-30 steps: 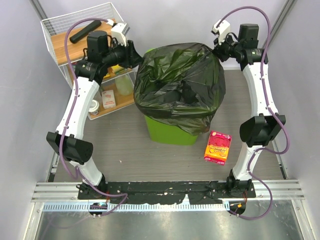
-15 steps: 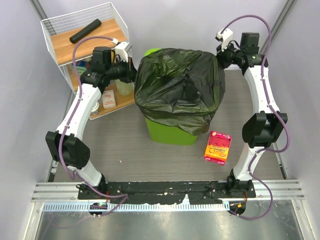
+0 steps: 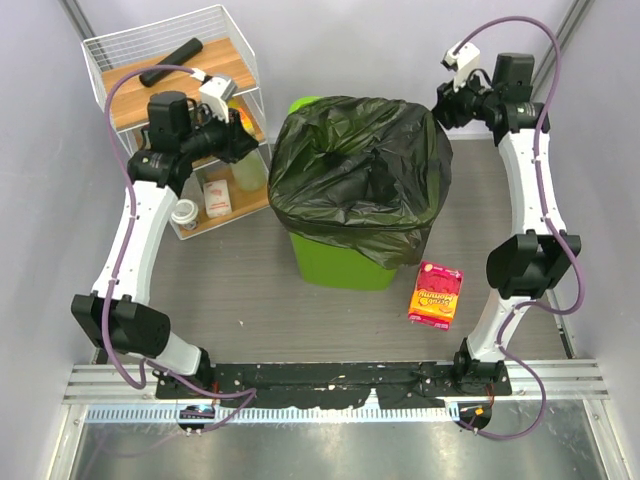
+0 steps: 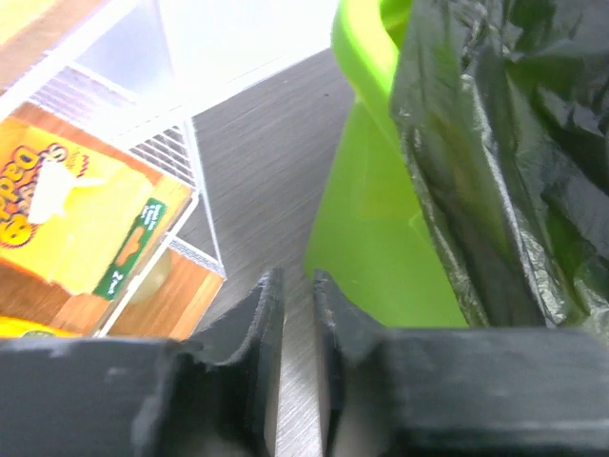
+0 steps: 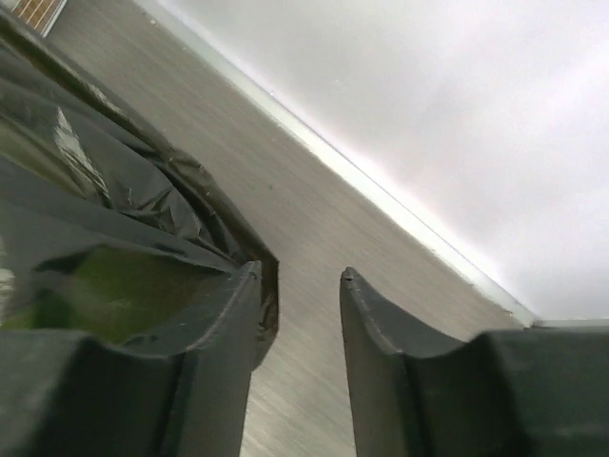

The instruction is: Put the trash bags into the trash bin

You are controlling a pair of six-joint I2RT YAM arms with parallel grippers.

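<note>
The black trash bag (image 3: 360, 170) is spread over the lime-green trash bin (image 3: 340, 262), covering its mouth and hanging down its sides. My left gripper (image 3: 250, 140) is left of the bag, apart from it, beside the shelf. In the left wrist view its jaws (image 4: 297, 276) stand a narrow gap apart with only floor between them; the bin (image 4: 371, 257) and bag (image 4: 495, 162) are to the right. My right gripper (image 3: 438, 105) is at the bag's back right corner. It is open (image 5: 300, 271), and a fold of the bag (image 5: 95, 209) lies against its left finger.
A white wire shelf rack (image 3: 110, 45) stands at the back left with a rolled black cylinder (image 3: 170, 62) on top and boxes and jars on its lower shelf. A yellow box (image 4: 76, 219) shows there. An orange snack packet (image 3: 436, 293) lies right of the bin.
My left gripper has drawn back to the left, away from the bag's edge. My right gripper has moved slightly to the right. The bag has settled flatter over the bin.
</note>
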